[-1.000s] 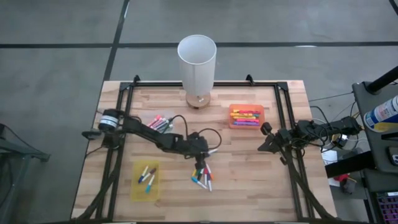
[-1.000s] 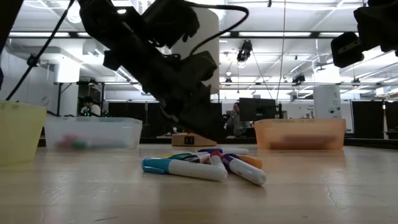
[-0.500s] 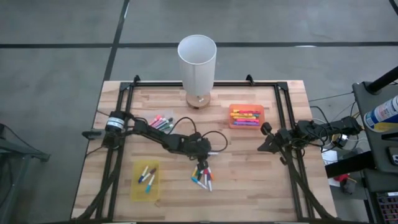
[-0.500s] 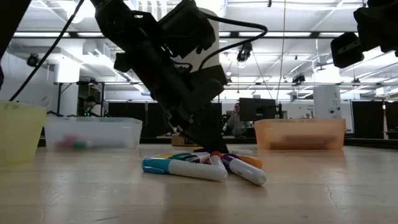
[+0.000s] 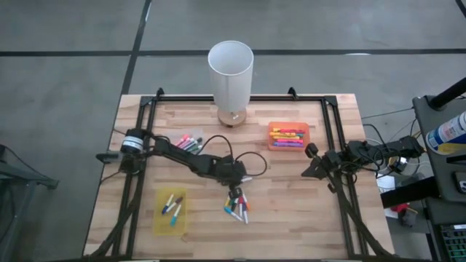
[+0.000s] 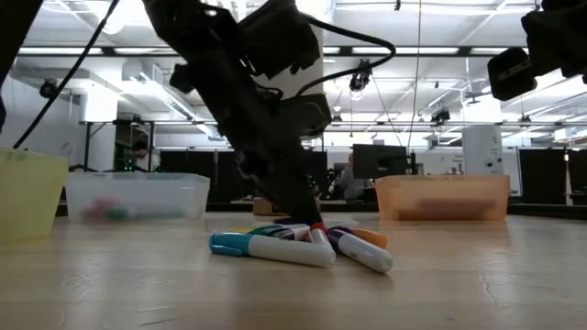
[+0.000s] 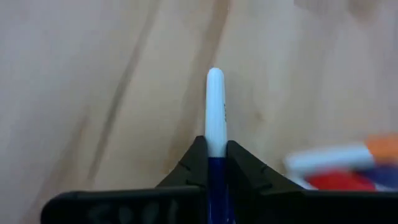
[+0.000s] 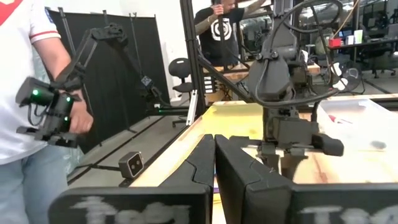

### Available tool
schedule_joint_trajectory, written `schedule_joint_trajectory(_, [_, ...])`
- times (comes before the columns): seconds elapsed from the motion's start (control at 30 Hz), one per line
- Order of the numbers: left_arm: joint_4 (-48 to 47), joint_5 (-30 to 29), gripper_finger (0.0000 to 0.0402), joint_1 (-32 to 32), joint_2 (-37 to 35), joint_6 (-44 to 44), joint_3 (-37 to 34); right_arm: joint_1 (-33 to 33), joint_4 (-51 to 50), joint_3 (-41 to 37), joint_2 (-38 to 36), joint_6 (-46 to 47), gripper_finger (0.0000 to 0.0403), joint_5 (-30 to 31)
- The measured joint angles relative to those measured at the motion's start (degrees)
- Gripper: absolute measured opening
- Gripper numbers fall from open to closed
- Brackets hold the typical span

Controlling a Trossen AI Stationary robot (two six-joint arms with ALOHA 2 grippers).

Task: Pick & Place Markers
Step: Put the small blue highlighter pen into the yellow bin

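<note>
A loose pile of markers [image 5: 237,207] lies on the wooden table [image 5: 291,211] near its front middle; the low view shows the same markers [image 6: 303,246]. My left gripper [image 5: 234,193] slants down onto the pile's far edge and is shut on one white-and-blue marker [image 7: 214,106]. My right gripper [image 5: 306,166] waits at the right side, held level above the table. Its fingers [image 8: 205,168] are shut on nothing. My left gripper pinches the marker between its two fingertips [image 7: 198,158] where the white barrel meets the blue part [image 7: 216,160]. The fingers slant down from the table's far left. The white end [image 7: 214,78] sticks out ahead of them. Whether it is clear of the table I cannot tell.
A yellow tray [image 5: 172,211] at the front left, a clear tray [image 5: 188,142] at the back left and an orange tray [image 5: 287,136] at the back right each hold markers. A tall white lamp [image 5: 231,73] stands at the far middle. People show in the room beyond.
My left gripper has tipped more steeply down, and its fingertips have sunk onto the far edge of the marker pile. In the low view its fingers stand closer together now than before. The pile has stayed where it was.
</note>
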Motion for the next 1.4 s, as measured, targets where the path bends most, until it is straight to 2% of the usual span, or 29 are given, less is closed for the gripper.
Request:
schedule_joint_trajectory(0.2, [-10.0,0.6,0.0028,-0.4,-7.9,2.0,0.5,0.0,0.0,0.0,0.0,0.0,0.0009,0.0])
schedule_joint_trajectory(0.37, [-20.9,0.5,0.0028,-3.0,-17.3,-1.2,0.1,0.0,0.0,0.0,0.0,0.0,0.0009,0.0])
schedule_joint_trajectory(0.53, [-35.1,0.0,0.0028,-8.9,-27.4,-9.6,0.1,0.0,0.0,0.0,0.0,0.0,0.0009,0.0])
schedule_joint_trajectory(0.63, [-44.5,-3.4,0.0031,-14.2,-31.9,-17.5,0.0,0.0,0.0,0.0,0.0,0.0,0.0009,0.0])
schedule_joint_trajectory(0.73, [-49.6,-8.5,0.0032,-20.4,-34.8,-25.4,0.0,0.0,0.0,0.0,0.0,0.0,0.0009,0.0])
schedule_joint_trajectory(0.97, [-50.8,-13.9,0.0033,-33.4,-35.4,-42.8,-0.3,0.0,0.0,0.0,0.0,0.0,0.0009,0.0])
schedule_joint_trajectory(1.1, [-51.1,-15.3,0.0034,-39.5,-33.6,-52.2,-3.6,0.0,0.0,0.0,0.0,0.0,0.0009,0.0])
schedule_joint_trajectory(1.2, [-50.5,-13.9,0.0034,-42.7,-32.5,-60.5,-7.2,0.0,0.0,0.0,0.0,0.0,0.0009,0.0])
schedule_joint_trajectory(1.27, [-49.1,-10.3,0.0034,-43.9,-32.1,-64.5,-9.5,0.0,0.0,0.0,0.0,0.0,0.0009,0.0])
schedule_joint_trajectory(1.4, [-44.7,-6.3,0.0035,-44.8,-32.1,-67.6,-13.4,0.0,0.0,0.0,0.0,0.0,0.0009,0.0])
